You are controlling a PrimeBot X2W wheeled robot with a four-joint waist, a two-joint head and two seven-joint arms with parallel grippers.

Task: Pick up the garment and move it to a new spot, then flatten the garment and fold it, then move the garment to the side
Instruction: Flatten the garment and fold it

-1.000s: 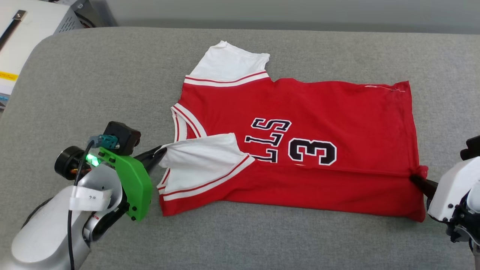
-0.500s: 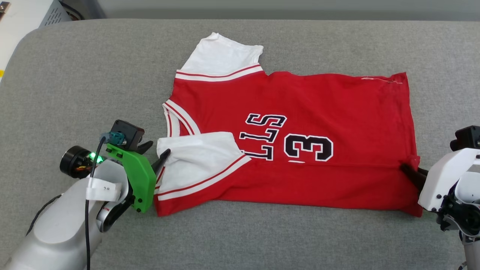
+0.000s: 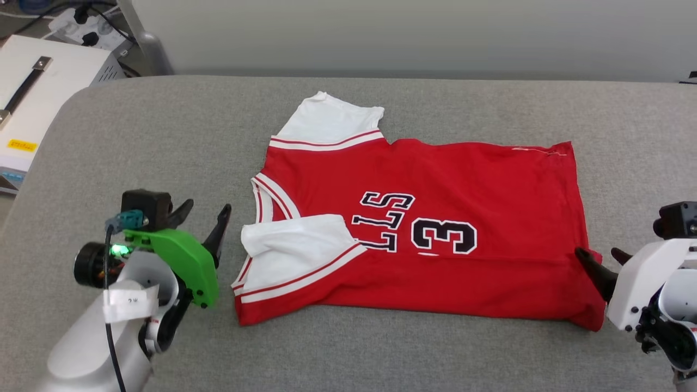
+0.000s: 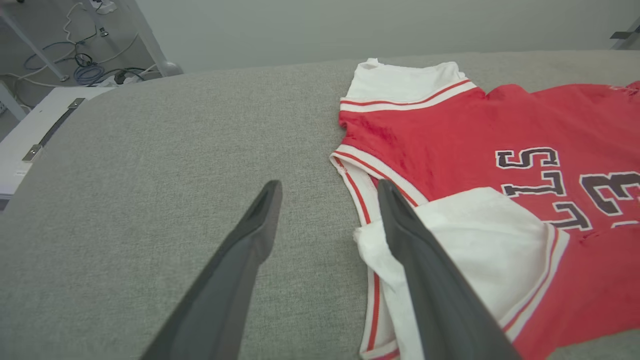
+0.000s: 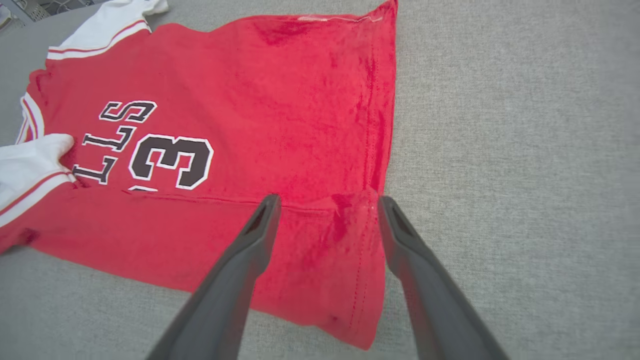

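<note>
The garment (image 3: 435,190), a red jersey with white sleeves and black lettering, lies flat on the grey padded surface (image 3: 136,141), collar toward the left. Its near long edge is folded up over the chest, and one white sleeve (image 3: 297,245) rests on top. My left gripper (image 3: 207,206) stands open just left of that sleeve, holding nothing. In the left wrist view the left gripper (image 4: 329,184) is beside the collar of the garment (image 4: 500,125). My right gripper (image 3: 597,252) is open at the hem's near corner. In the right wrist view the right gripper (image 5: 328,199) straddles the folded hem of the garment (image 5: 275,100) without gripping it.
A white box with a dark strap (image 3: 32,92) stands off the surface's far left corner. Cables and a power strip (image 3: 71,27) lie on the floor beside a metal leg (image 3: 144,41). Bare grey surface surrounds the garment on all sides.
Both grippers have gone from shut to open. The left has let go of the white sleeve and the right has let go of the hem corner; each has drawn back slightly. The head camera has shifted.
</note>
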